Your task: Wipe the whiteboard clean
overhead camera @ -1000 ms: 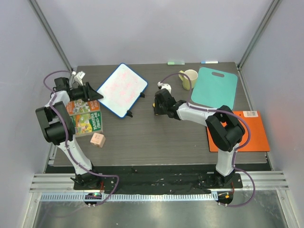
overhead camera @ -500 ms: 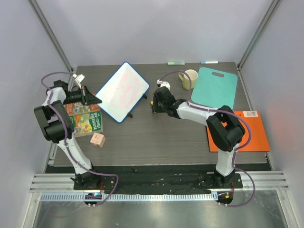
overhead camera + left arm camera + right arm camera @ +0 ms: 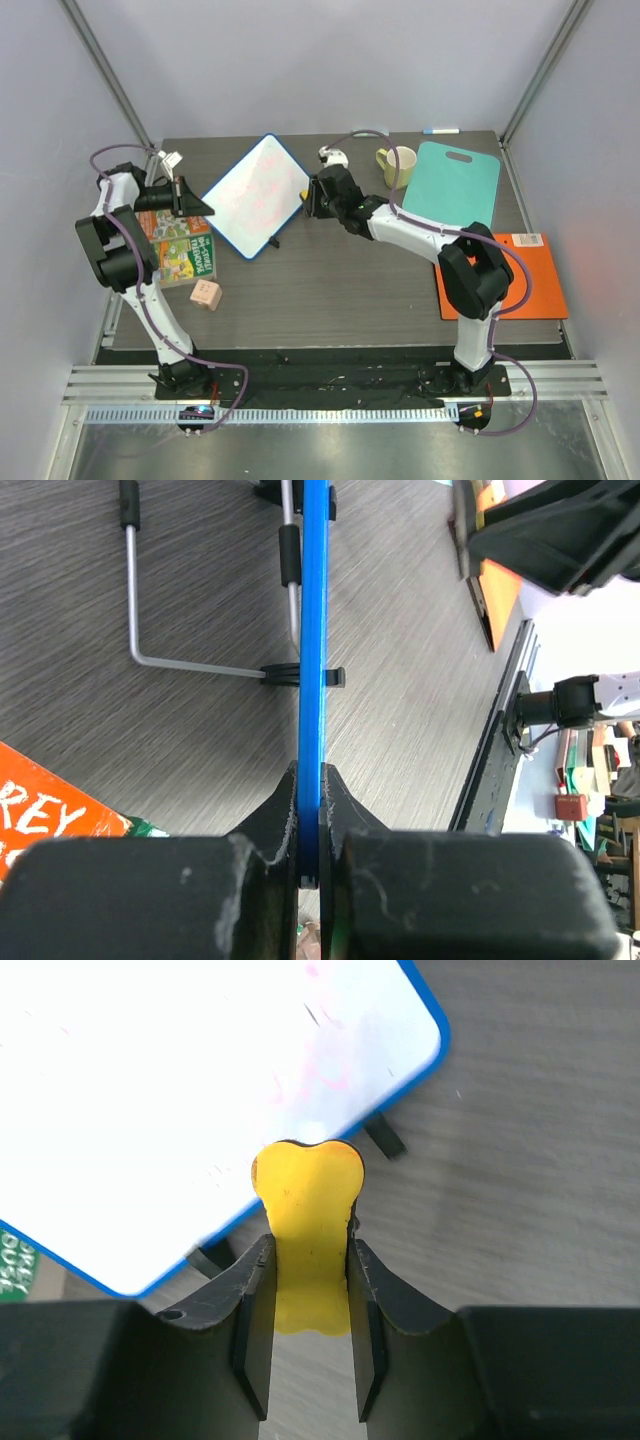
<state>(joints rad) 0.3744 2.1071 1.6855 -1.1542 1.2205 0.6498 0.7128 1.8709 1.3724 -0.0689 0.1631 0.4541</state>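
The whiteboard [image 3: 256, 196] has a blue rim and faint pink marks, and stands tilted at the back left of the table. My left gripper [image 3: 203, 206] is shut on the board's left corner. In the left wrist view the blue rim [image 3: 313, 660] runs edge-on between the shut fingers [image 3: 311, 815]. My right gripper [image 3: 308, 197] is shut on a yellow eraser sponge [image 3: 308, 1222] at the board's right corner. In the right wrist view the sponge's tip overlaps the rim of the white face [image 3: 180, 1100], and the gripper [image 3: 308, 1300] is just below that rim.
A yellow mug [image 3: 400, 165] and a teal cutting board [image 3: 452, 185] lie at the back right, and an orange folder [image 3: 510, 275] at the right. A green and orange book [image 3: 180, 250] and a small pink block [image 3: 206, 294] lie at the left. The board's wire leg [image 3: 140, 590] rests on the table.
The left gripper has turned and tilted the whiteboard up more steeply. The right gripper has moved left and back with the sponge, up to the board's right corner.
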